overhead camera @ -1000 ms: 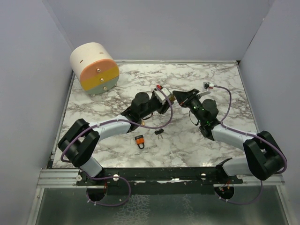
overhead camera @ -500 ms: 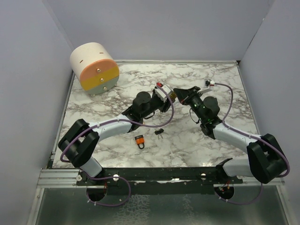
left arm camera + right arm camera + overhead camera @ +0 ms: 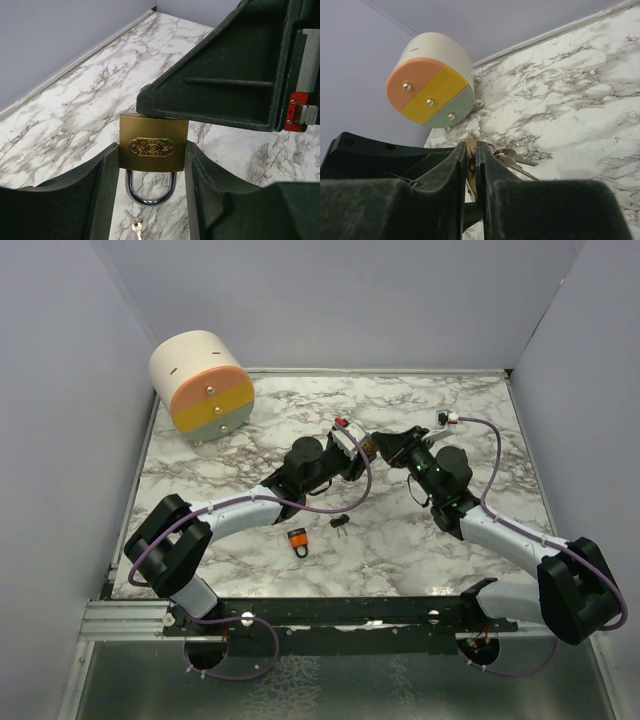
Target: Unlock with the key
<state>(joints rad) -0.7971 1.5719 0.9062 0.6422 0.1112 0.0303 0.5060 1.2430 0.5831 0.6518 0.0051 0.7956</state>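
A brass padlock (image 3: pixel 153 147) hangs shackle-down between the fingers of my left gripper (image 3: pixel 151 150), which is shut on its body. In the top view the lock (image 3: pixel 368 445) sits above mid-table where both grippers meet. My right gripper (image 3: pixel 382 443) comes at the keyhole end, and its dark fingers (image 3: pixel 220 75) cover the lock's top. In the right wrist view the right gripper (image 3: pixel 472 147) is pinched on the key's head, with only a thin slit between the fingers. Spare keys (image 3: pixel 512 157) dangle from the ring beside them. The steel shackle (image 3: pixel 150 192) looks seated in the body.
A small orange padlock (image 3: pixel 297 540) and a little bunch of keys (image 3: pixel 341 521) lie on the marble in front of the arms. A round drawer unit with orange, yellow and green fronts (image 3: pixel 203 387) stands at the back left. Grey walls close in the table.
The right arm has swung its forearm outward and its wrist has crept a little away from the padlock. The left arm and the padlock have stayed put.
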